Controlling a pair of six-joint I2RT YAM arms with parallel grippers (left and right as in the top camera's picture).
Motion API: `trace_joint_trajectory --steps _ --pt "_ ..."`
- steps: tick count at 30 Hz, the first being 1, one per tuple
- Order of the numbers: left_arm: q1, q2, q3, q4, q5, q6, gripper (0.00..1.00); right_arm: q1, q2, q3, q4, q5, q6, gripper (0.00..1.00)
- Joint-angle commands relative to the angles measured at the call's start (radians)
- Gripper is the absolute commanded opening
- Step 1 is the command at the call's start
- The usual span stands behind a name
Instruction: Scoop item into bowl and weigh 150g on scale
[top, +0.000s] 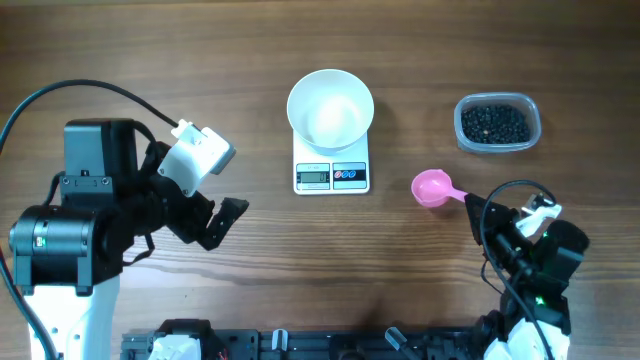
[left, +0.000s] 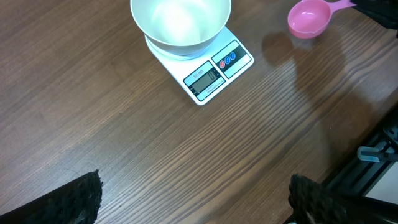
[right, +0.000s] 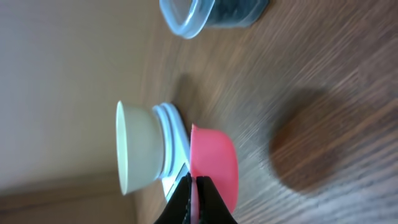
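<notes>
My left jaws stand wide open above the counter (top: 200, 80), holding nothing, well apart from the scale (top: 332, 176). The white bowl (top: 330, 108) sits empty on the scale; its display reads 0. My right jaws are shut on the handle of the pink scoop (top: 432, 187), which hangs empty between the scale and the clear tub (top: 462, 120). The black item (top: 494, 122) lies in that tub
</notes>
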Motion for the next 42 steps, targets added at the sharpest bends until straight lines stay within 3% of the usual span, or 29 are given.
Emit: trace_joint_trajectory --steps 1,8,15,20,27,33,37,38,42 --pt "0.007 -0.003 0.016 -0.001 0.016 0.019 1.0 0.065 0.093 0.0 0.107 0.154 0.014 0.06" --pt "0.007 -0.003 0.016 -0.001 0.016 0.019 1.0 0.166 0.344 0.0 0.328 0.15 0.114 0.09" --pt "0.007 -0.003 0.016 -0.001 0.016 0.019 1.0 0.193 0.532 0.0 0.481 0.1 0.112 0.07" --pt "0.007 -0.003 0.016 -0.001 0.016 0.019 1.0 0.193 0.537 0.0 0.488 0.1 0.007 0.22" --pt "0.007 -0.003 0.016 -0.001 0.016 0.019 1.0 0.193 0.537 0.0 0.49 0.1 -0.076 0.3" --pt "0.007 -0.003 0.016 -0.001 0.016 0.019 1.0 0.193 0.537 0.0 0.488 0.031 -0.159 0.52" --pt "0.007 -0.003 0.016 -0.001 0.016 0.019 1.0 0.193 0.537 0.0 0.485 -0.022 -0.208 0.93" --pt "0.007 -0.003 0.016 -0.001 0.016 0.019 1.0 0.193 0.537 0.0 0.485 -0.027 -0.214 1.0" --pt "0.007 -0.003 0.016 -0.001 0.016 0.019 1.0 0.193 0.537 0.0 0.485 -0.079 -0.214 1.0"
